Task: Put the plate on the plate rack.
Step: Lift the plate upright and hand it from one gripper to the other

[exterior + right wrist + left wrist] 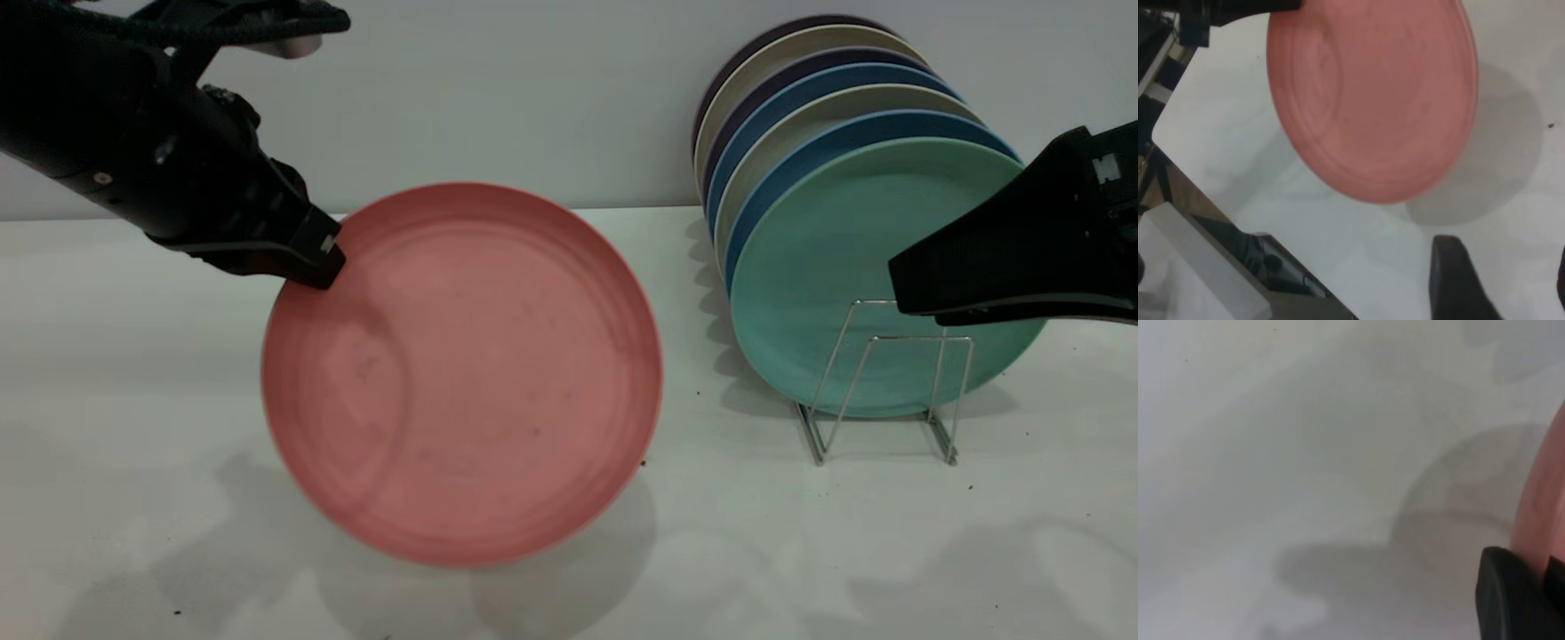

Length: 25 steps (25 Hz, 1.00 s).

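The plate [462, 373] is held by its rim, tilted above the worktop [133, 400], in the clenched left pincer [313, 258]; the plate rack [880, 382] is not yet reached; the right pincer [1498, 280] is seen released beside it.

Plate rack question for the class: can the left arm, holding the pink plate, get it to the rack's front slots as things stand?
Probably yes: the front loops of the plate rack stand empty, though the right gripper hovers over them.

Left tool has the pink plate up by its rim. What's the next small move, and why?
Probably carry the round salmon-pink plate sideways toward the silver wire plate rack. The left tool grips its upper rim and it hangs tilted off the white table, well short of the rack. The rack's front loops look free ahead of the mint-green plate. The right tool sits near them, so go slowly.
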Available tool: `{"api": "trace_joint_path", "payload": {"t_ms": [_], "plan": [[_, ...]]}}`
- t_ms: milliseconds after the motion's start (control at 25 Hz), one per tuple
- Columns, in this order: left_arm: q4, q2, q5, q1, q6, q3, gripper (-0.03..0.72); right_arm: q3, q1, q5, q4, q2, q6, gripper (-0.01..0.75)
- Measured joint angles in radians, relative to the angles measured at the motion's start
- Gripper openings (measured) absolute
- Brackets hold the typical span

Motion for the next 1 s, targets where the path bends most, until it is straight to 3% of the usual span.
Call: {"api": "trace_joint_path", "payload": {"t_ms": [200, 520, 1000], "plan": [[-0.114, 0.000, 0.062, 0.000, 0.049, -0.003, 0.017, -0.001, 0.000, 0.000, 0.002, 0.000, -0.002, 0.389], [-0.405, 0.000, 0.195, 0.000, 0.272, -0.067, 0.018, -0.001, 0.000, -0.001, 0.002, 0.000, -0.003, 0.389], [-0.619, 0.000, 0.295, 0.000, 0.523, -0.068, 0.018, -0.001, 0.000, -0.027, 0.028, 0.000, -0.021, 0.389]]}}
